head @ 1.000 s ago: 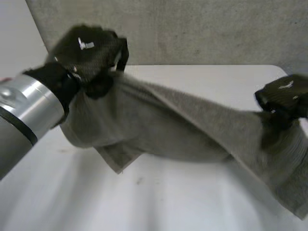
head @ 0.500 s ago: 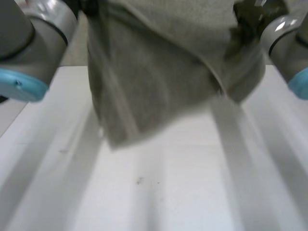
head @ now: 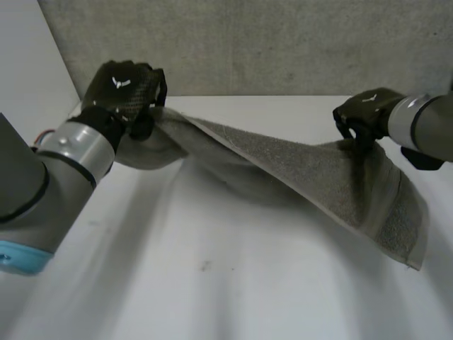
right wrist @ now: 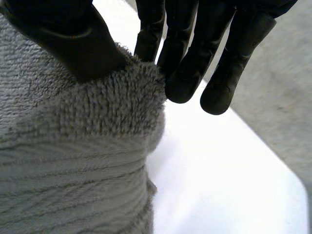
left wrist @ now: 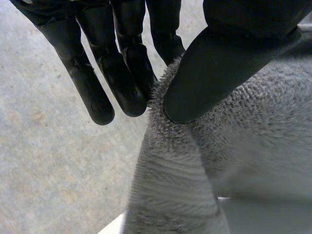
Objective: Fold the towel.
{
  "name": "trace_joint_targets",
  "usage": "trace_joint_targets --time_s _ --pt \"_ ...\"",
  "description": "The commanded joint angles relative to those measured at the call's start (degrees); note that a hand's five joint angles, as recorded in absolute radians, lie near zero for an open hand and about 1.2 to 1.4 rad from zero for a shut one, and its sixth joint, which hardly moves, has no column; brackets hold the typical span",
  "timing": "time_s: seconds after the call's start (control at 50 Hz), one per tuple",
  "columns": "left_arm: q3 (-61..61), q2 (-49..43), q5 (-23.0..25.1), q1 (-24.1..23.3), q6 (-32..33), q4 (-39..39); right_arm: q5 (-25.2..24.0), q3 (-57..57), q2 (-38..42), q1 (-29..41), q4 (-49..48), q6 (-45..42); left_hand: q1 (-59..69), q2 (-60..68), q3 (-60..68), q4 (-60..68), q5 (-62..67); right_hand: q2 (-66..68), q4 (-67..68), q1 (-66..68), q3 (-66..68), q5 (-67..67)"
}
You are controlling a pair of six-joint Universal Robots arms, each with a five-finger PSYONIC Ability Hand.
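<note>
You've got your left hand (head: 124, 88) up front: black, a woven sheen, a small white mark (head: 117, 82) on its back. Your right hand (head: 364, 110) matches it, with the same pale mark. Behind the left one comes a silver-grey ring (head: 79, 145), then your left arm (head: 25, 191), a thick grey tube with a light-blue cap (head: 18, 256). Close up, your fingers (left wrist: 100, 92) are smooth, matte black and round-tipped.

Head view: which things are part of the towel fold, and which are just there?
Part of the job:
- towel, stretched between the two hands above the table
- left hand, pinching one end of it
- right hand, pinching the other end

Just there:
- white table
- grey wall behind it
</note>
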Motion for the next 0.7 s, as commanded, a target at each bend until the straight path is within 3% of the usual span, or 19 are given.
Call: trace_joint_targets --time_s 0.02,0.08,0.1,0.12,0.16,0.26,0.4,0.56,0.7 --pt "-3.31 -5.46 -0.04 0.16 0.1 3.77 -0.21 -3.83 12.28 0.63 -4.07 0.21 11.76 10.29 10.34 10.23 11.09 5.49 3.27 6.16 3.7 4.3" --pt "-3.84 -8.54 -0.04 0.08 0.01 3.95 0.23 -5.06 18.27 1.86 -4.96 0.03 11.76 10.29 10.34 10.23 11.09 5.38 3.16 6.05 3.59 4.19" --pt "-3.93 -9.95 -0.04 -0.1 0.1 3.95 1.02 -5.94 20.56 2.47 -5.31 -0.14 11.76 10.29 10.34 10.23 11.09 -10.94 -13.16 -10.27 -12.73 -12.13" --pt "-3.93 -9.96 -0.04 -0.1 0.1 3.95 1.03 -5.94 20.58 2.48 -5.31 -0.15 11.76 10.29 10.34 10.23 11.09 -11.1 -13.32 -10.44 -12.89 -12.29" --pt "-3.76 -11.98 -0.04 -0.28 0.02 4.04 4.43 -7.17 23.12 2.65 -6.27 -0.41 11.76 10.29 10.34 10.23 11.09 -64.51 -66.73 -63.84 -66.3 -65.7" --pt "-2.88 -13.3 -0.13 -0.19 0.01 4.04 9.89 -6.92 22.0 2.57 -10.39 0.03 11.76 10.29 10.34 10.23 11.09 -64.51 -66.73 -63.84 -66.3 -65.7" --pt "-1.47 -13.3 -0.13 0.34 0.01 4.83 9.64 1.09 11.18 1.78 -15.16 0.38 11.76 10.29 10.34 10.23 11.09 -64.51 -66.73 -63.84 -66.3 -65.7" --pt "-1.03 -13.39 -0.21 0.78 0.01 5.45 6.66 25.74 -6.9 1.16 -26.91 -0.67 11.76 10.29 10.34 10.23 11.09 -64.51 -66.73 -63.84 -66.3 -65.7" --pt "-1.65 -13.74 -0.13 0.78 0.01 5.97 4.11 42.97 -16.67 1.16 -35.88 -3.04 11.76 10.29 10.34 10.23 11.09 -64.51 -66.73 -63.84 -66.3 -65.7"
